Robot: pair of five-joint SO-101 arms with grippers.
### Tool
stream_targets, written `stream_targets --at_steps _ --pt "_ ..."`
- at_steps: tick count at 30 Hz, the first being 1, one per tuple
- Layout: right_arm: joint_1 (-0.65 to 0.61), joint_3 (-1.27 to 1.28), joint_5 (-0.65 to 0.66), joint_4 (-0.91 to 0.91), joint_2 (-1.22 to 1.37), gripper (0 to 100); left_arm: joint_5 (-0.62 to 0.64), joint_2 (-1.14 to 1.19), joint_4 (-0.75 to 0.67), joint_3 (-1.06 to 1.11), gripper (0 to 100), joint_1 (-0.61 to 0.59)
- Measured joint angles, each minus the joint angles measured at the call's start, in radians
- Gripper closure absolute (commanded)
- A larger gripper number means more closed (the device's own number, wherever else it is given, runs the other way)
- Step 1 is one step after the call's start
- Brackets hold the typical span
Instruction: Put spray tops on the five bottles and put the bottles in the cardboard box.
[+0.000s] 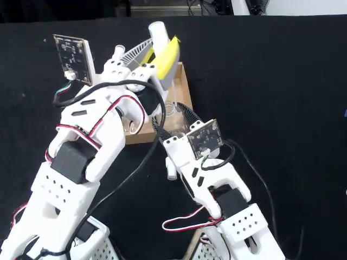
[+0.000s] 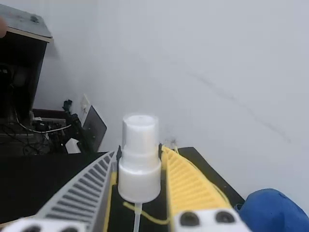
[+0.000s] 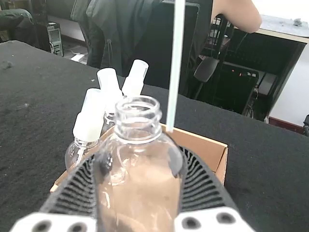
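Pose: left arm raised high over the far end of the cardboard box (image 1: 184, 89), left jaws closed on a spray top (image 2: 140, 154), nozzle up, dip tube (image 3: 175, 63) hanging straight down. Right arm stretched toward the box, right jaws gripping a clear uncapped bottle (image 3: 137, 121) upright by the box's near right part. The tube seems to pass just behind the bottle mouth, not into it. The box, on the black counter (image 1: 282, 81), has three capped bottles (image 3: 91, 121) standing beside it.

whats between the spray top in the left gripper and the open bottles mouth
Just the spray top's own thin tube: the right wrist view shows it hanging beside the open bottle's neck, not inside it.
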Motion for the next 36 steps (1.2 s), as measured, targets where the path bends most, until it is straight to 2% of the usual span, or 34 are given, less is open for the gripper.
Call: stream_targets --at_steps 9,13,22,29,36 --pt "0.0 0.0 0.0 0.0 0.0 98.8 -0.003 -0.193 -0.006 0.087 97 0.002" --pt "0.0 0.0 0.0 0.0 0.0 98.8 -0.094 -0.249 -0.006 0.118 97 -0.002" --pt "0.0 0.0 0.0 0.0 0.0 98.8 -0.138 -0.252 -0.011 0.137 97 0.009" --pt "0.0 0.0 0.0 0.0 0.0 98.8 -0.138 -0.252 -0.135 0.203 97 0.006" --pt "0.0 0.0 0.0 0.0 0.0 98.8 -0.143 -0.253 -0.15 0.235 97 0.006"
